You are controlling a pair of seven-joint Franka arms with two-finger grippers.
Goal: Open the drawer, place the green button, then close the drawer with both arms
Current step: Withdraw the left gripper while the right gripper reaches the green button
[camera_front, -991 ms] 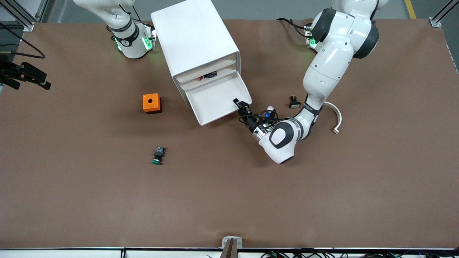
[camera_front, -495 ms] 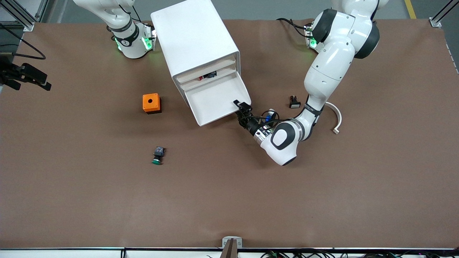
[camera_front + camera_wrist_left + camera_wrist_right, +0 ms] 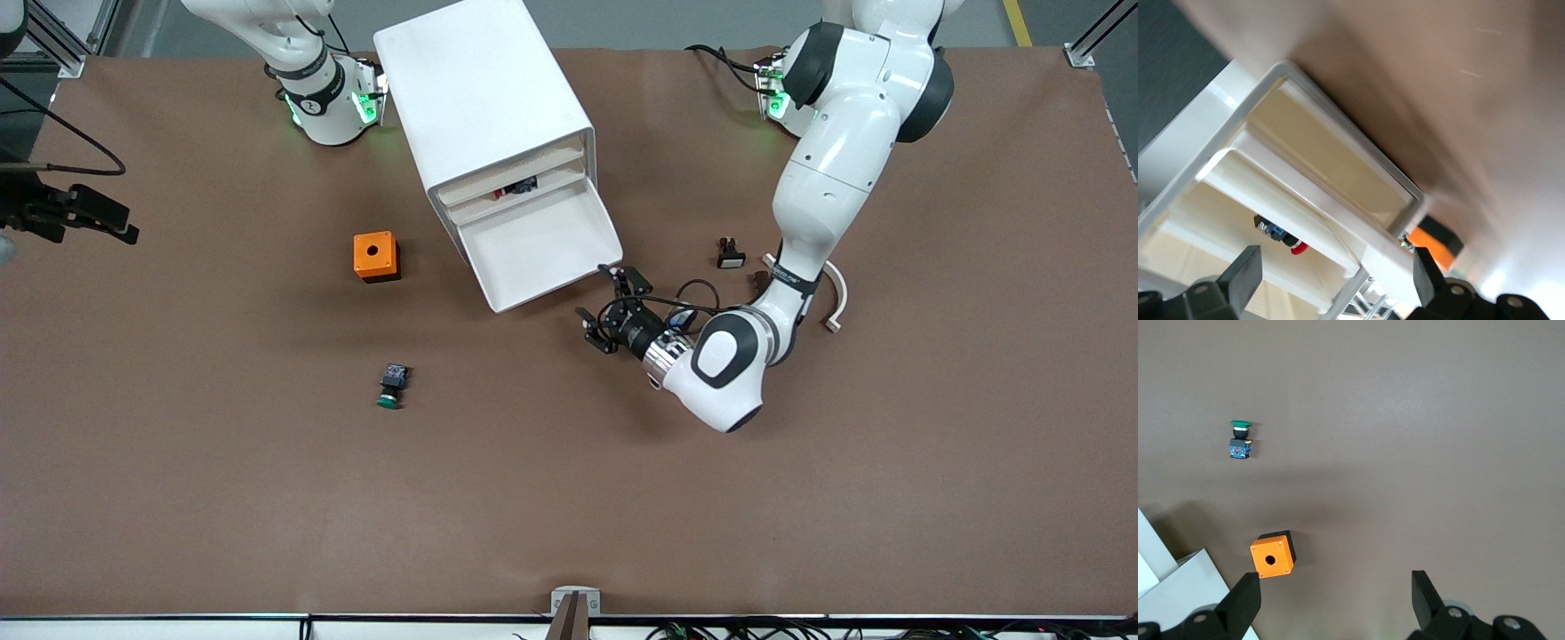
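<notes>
The drawer [image 3: 544, 253] stands pulled out of the white cabinet [image 3: 480, 89], and its tray shows nothing inside. My left gripper [image 3: 612, 307] is open, just off the drawer's front corner toward the left arm's end, touching nothing. In the left wrist view its fingers [image 3: 1245, 277] frame the cabinet's open front. The button [image 3: 391, 386], green cap and black body, lies on the table nearer to the front camera than the orange box; it also shows in the right wrist view, button [image 3: 1239, 439]. My right gripper [image 3: 1335, 607] hangs open and high over the table, holding nothing.
An orange box with a hole [image 3: 375, 256] sits beside the cabinet toward the right arm's end. A black-and-white switch [image 3: 730, 255] and a white curved piece [image 3: 836, 293] lie by the left arm. A small red-and-blue part [image 3: 1279, 235] sits in an upper drawer.
My left gripper has opened, let go of the drawer's front corner and drawn back toward the front camera. The drawer has stayed pulled out. The right gripper has drifted slightly.
</notes>
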